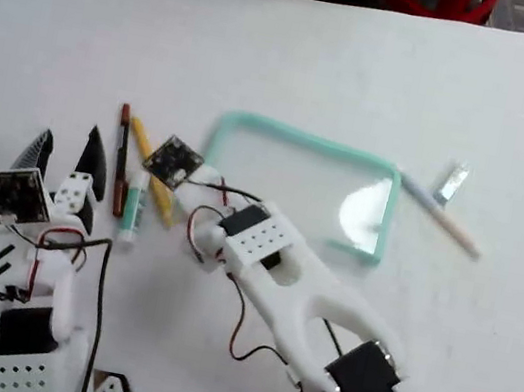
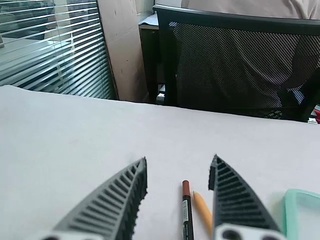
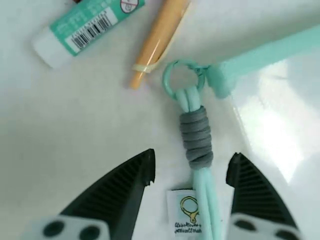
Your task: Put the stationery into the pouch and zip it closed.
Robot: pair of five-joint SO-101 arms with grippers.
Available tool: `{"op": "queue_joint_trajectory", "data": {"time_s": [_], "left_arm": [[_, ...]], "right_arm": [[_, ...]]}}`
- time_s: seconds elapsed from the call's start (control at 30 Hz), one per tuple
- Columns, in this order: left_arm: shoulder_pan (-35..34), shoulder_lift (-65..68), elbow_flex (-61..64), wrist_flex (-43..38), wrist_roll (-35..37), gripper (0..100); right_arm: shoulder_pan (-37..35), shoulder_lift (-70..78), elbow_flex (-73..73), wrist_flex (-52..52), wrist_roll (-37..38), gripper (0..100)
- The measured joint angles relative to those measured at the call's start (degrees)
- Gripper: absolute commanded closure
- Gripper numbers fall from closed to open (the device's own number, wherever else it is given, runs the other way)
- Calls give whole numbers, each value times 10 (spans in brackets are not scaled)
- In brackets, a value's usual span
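White arms (image 1: 310, 296); black ribbed claws (image 2: 179, 160); dark cables (image 1: 99, 299)

White tbl (image 1: 365, 72) w/ pouch (image 1: 286, 175); brown pen (image 1: 121, 163); yellow pen (image 1: 139, 138); glue stick (image 1: 133, 206).

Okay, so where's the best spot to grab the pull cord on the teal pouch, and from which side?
Take the grey wrapped band on the pull cord, coming from straight above. The cord lies flat on the table, stretched out from the pouch corner, and the band looks like its thickest part. The right gripper's open fingers stand either side of it.
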Motion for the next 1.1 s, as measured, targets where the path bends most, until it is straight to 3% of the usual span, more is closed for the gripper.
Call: {"op": "queue_joint_trajectory", "data": {"time_s": [0.3, 0.5, 0.57, 0.7, 1.1], "left_arm": [[0, 0, 0, 0, 0, 786], [0, 0, 0, 0, 0, 786], [0, 0, 0, 0, 0, 786], [0, 0, 0, 0, 0, 786], [17, 0, 0, 0, 0, 783]], "right_arm": [[2, 47, -18, -9, 31, 758], [2, 140, -130, 68, 34, 759], [2, 163, -161, 91, 34, 799], [4, 181, -193, 112, 34, 975], [8, 150, -200, 145, 34, 979]]}}
